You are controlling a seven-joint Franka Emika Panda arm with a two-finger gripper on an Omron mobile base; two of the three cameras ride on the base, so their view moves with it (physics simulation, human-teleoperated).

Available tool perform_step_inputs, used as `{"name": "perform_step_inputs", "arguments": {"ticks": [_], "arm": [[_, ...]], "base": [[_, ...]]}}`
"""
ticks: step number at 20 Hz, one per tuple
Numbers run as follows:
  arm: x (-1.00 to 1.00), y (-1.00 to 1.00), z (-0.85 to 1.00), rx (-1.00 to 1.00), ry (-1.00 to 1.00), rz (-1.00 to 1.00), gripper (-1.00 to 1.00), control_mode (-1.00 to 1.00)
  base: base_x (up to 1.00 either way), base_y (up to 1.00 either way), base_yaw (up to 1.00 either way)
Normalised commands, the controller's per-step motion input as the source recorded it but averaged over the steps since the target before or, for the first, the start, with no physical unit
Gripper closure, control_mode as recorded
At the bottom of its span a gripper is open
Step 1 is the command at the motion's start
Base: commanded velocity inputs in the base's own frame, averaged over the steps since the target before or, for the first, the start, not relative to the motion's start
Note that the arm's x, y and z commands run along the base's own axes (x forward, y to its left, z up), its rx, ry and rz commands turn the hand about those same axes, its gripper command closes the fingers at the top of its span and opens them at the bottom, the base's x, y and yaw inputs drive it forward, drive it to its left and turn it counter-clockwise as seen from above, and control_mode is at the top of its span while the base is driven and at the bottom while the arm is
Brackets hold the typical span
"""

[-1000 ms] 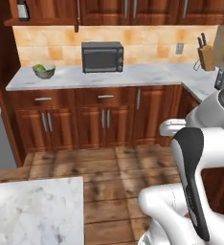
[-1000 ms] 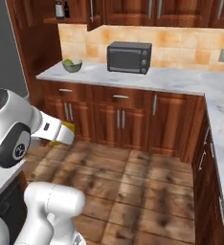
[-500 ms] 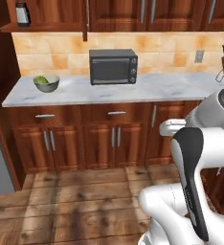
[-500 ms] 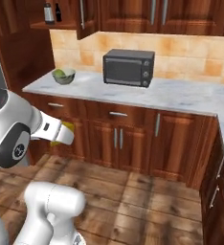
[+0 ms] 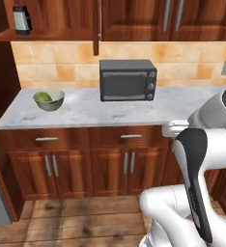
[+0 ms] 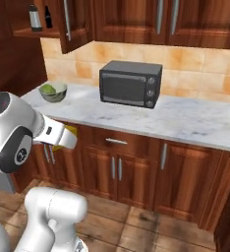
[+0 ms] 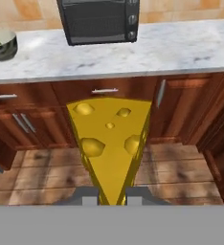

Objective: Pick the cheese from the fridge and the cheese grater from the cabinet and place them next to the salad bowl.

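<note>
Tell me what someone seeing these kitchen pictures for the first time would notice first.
A big yellow-orange cheese wedge with round holes dominates the hand view, pinched at its narrow end in the shut gripper. Behind it, a boxy black microwave sits mid-counter against the tan tiled wall. Left of it on the white marble counter stands a round pale salad bowl with green leaves.

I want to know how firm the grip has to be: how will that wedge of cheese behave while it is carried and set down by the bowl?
The cheese keeps its wedge shape in the shut hand, so it is probably stiff. Its tapered sides could let it slip. On its broad flat face it should rest steady on the counter, unlikely to roll.
</note>
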Motion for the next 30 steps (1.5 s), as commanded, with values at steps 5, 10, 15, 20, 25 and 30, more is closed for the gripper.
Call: {"name": "perform_step_inputs", "arguments": {"ticks": [5,10,15,20,25,30], "arm": [[0.0,0.0,0.0,0.0,0.0,0.0,1.0,1.0],[0.0,0.0,0.0,0.0,0.0,0.0,1.0,1.0],[0.0,0.0,0.0,0.0,0.0,0.0,1.0,1.0],[0.0,0.0,0.0,0.0,0.0,0.0,1.0,1.0],[0.0,0.0,0.0,0.0,0.0,0.0,1.0,1.0],[0.0,0.0,0.0,0.0,0.0,0.0,1.0,1.0]], "base": [[0.52,0.63,-0.11],[0.0,0.97,-0.27],[0.36,0.87,-0.2],[0.87,0.65,0.02],[1.0,0.12,0.0],[0.68,0.09,-0.24]]}}
